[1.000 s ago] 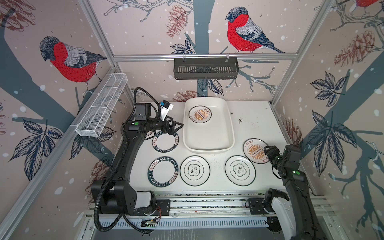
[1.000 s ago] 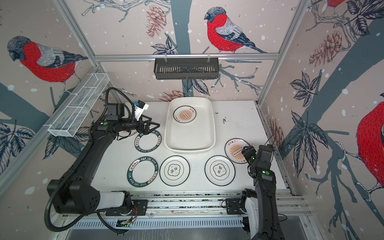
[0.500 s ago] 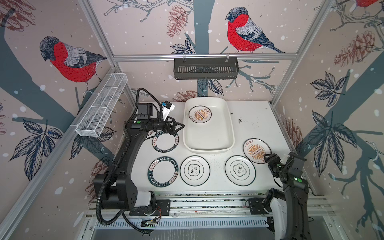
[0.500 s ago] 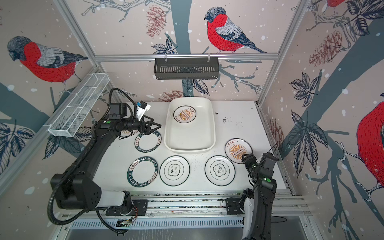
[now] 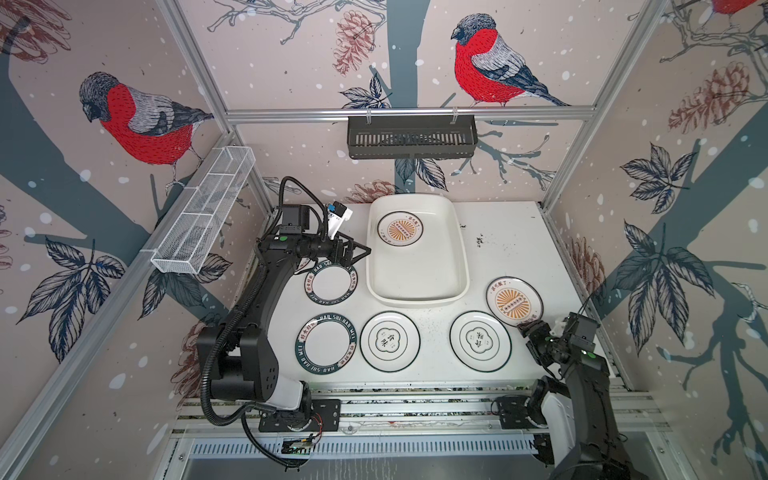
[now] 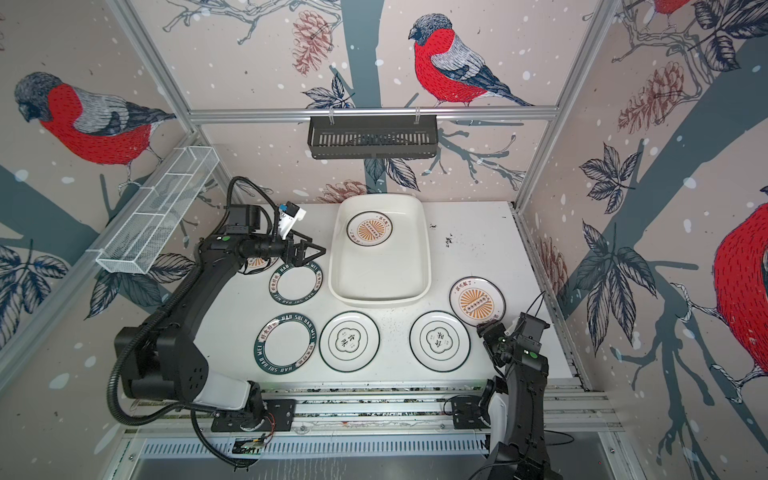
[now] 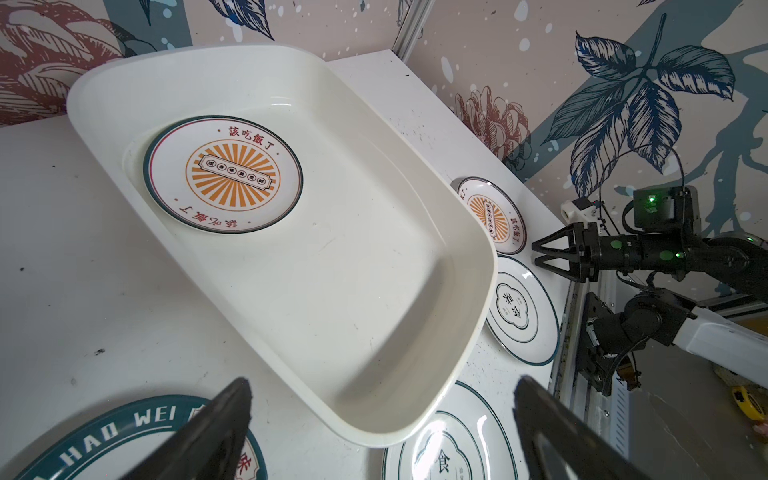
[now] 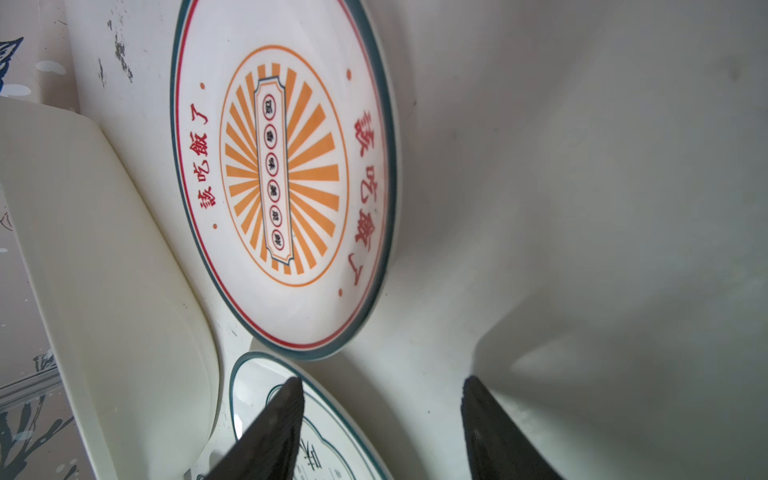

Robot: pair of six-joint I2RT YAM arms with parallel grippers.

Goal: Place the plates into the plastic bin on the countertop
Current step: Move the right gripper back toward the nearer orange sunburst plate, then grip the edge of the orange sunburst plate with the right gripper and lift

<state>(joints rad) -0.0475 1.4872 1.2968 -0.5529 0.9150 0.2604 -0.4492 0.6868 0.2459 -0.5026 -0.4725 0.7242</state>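
Orange-sunburst round white plate (image 5: 514,301) is lying just before my parted, empty right claw (image 7: 536,254); my wide-spread left claw (image 7: 380,392) is hovering by a dark-lettered plate (image 5: 331,284) beside the cream plastic bin (image 5: 415,270).

Walls: bullfinch, pinecone & leaf wallpaper (image 5: 490,70), 3 sides.
Frame: aluminium rails (image 5: 291,113), corners & back.
Shelf: black slotted shelf (image 5: 411,143) on back rail, well beyond left fingers (image 7: 216,436).
Basket: white wire-mesh basket (image 5: 203,216), side wall, well apart from left fingers.
Light: even, soft shadows.
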